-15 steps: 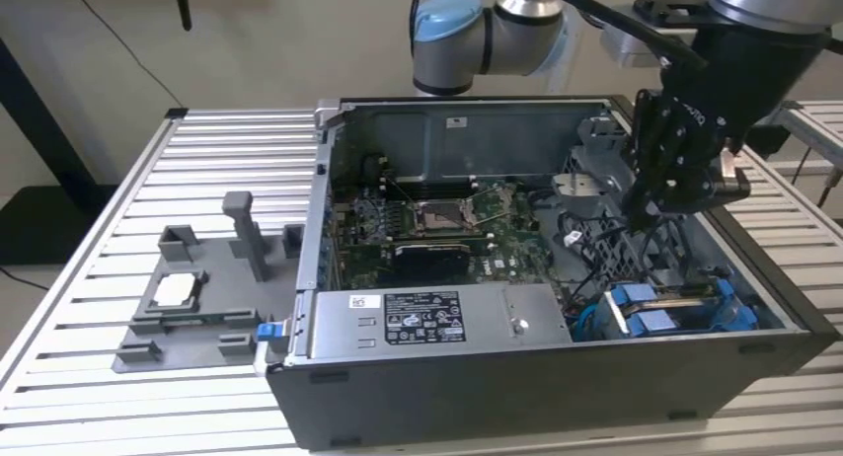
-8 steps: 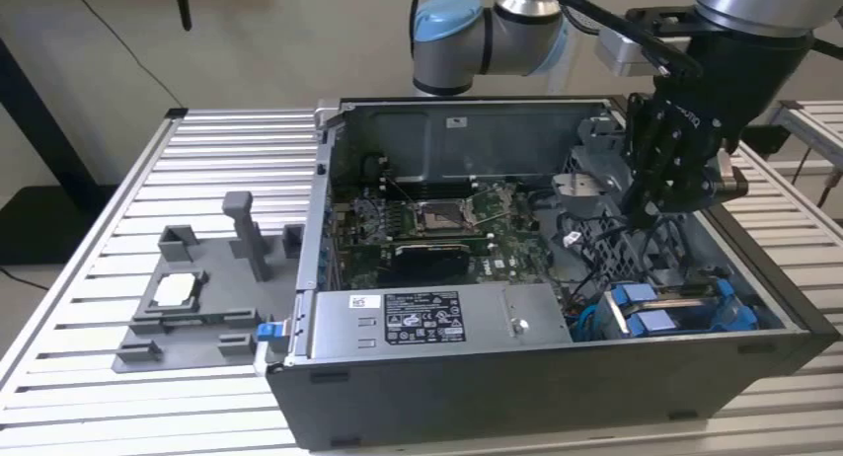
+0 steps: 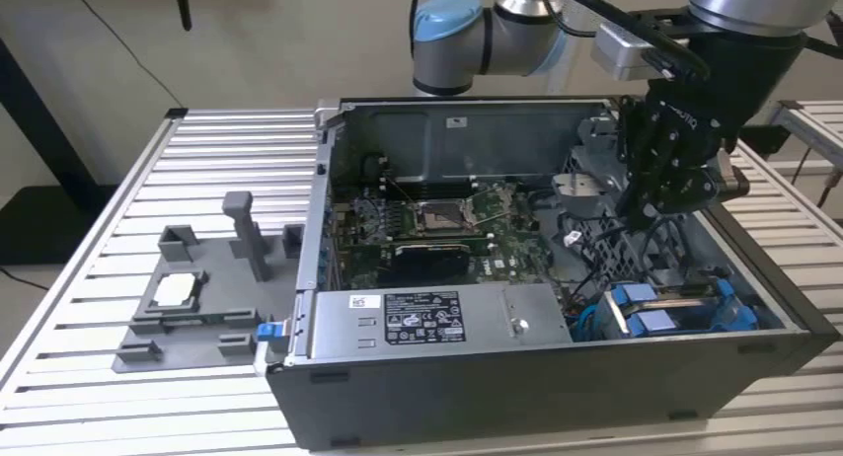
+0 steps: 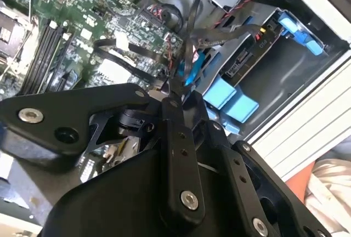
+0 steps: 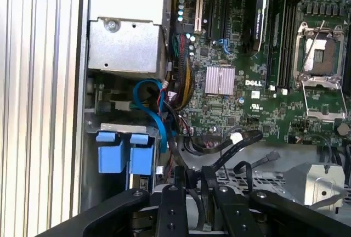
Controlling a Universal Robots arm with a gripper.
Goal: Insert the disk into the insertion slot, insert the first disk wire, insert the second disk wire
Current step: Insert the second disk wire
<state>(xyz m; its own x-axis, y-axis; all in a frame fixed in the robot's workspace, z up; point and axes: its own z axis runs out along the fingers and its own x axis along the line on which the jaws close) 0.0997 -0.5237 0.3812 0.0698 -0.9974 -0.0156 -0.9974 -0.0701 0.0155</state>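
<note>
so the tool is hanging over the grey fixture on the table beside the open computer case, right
Not quite. The exterior view shows the tool inside the open computer case, toward that view's right, close to the insertion slot. The grey fixture does lie on the table beside the case.

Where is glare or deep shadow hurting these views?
Exterior view: even room light, computer case interior shadowed. Second wrist view: pale strip beside the blue tabs washes out white; gripper reads near-black. First wrist view: slatted table bright, motherboard evenly lit.
</note>
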